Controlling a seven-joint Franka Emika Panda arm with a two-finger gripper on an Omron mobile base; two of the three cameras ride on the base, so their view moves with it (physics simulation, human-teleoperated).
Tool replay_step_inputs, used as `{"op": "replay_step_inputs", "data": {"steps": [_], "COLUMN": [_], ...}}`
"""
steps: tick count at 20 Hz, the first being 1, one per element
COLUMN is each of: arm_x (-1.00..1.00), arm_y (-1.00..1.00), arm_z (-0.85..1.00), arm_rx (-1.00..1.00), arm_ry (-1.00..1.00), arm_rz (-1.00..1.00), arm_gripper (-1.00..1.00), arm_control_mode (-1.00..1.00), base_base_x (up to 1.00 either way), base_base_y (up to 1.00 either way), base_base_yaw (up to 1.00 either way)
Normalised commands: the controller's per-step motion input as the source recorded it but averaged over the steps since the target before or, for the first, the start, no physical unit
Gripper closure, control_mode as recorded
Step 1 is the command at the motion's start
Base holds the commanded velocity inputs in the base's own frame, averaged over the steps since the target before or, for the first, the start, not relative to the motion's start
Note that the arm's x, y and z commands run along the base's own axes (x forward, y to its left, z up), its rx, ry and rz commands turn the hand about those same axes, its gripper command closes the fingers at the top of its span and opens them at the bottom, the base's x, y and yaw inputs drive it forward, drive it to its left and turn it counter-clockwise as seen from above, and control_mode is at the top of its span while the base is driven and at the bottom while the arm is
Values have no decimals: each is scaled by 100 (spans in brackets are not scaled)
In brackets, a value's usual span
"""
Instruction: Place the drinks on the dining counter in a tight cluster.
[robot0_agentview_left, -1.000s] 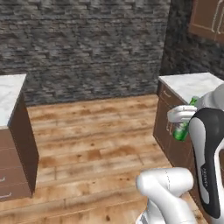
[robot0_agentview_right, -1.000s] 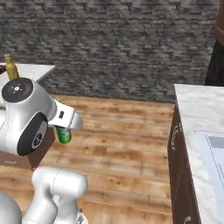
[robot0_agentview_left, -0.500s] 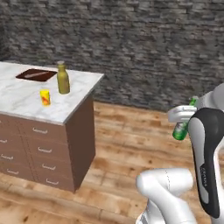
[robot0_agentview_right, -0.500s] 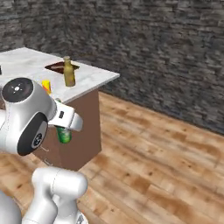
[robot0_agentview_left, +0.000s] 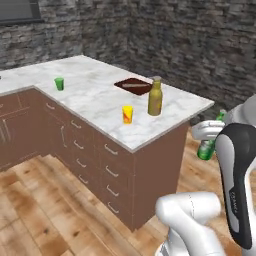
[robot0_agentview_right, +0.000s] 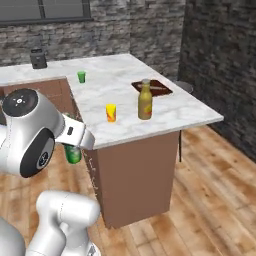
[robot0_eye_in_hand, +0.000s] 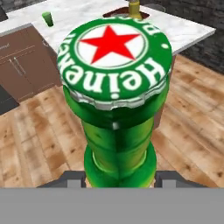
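Base views flank arm, share dining counter (robot0_agentview_left: 95, 95); hand view close-up.

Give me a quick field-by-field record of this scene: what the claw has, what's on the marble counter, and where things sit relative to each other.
claw: shut on slim green glass bottle with red-star cap, carried above the wood floor
counter: white-grey marble-topped island with brown base
on counter: mustard-amber bottle, small yellow cup, small green cup, dark brown board
relations: amber bottle stands upright beside the board, apart from the yellow cup
green bottle: not yet on counter
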Motion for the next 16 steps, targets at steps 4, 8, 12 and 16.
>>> {"op": "replay_step_inputs", "data": {"steps": [4,8,12,16], "arm_x": [0,0,0,0], "arm_y": [0,0,0,0], "arm_z": [0,0,0,0], "arm_rx": [0,0,0,0], "arm_ry": [0,0,0,0], "arm_rz": [0,0,0,0], "arm_gripper": [100,100,100,100], "arm_control_mode": [100,100,100,100], "base_base_x": [53,24,45,100], "base_base_y": [-98,-100,-100,-98], "base_base_yaw": [47,11,4,10]}}
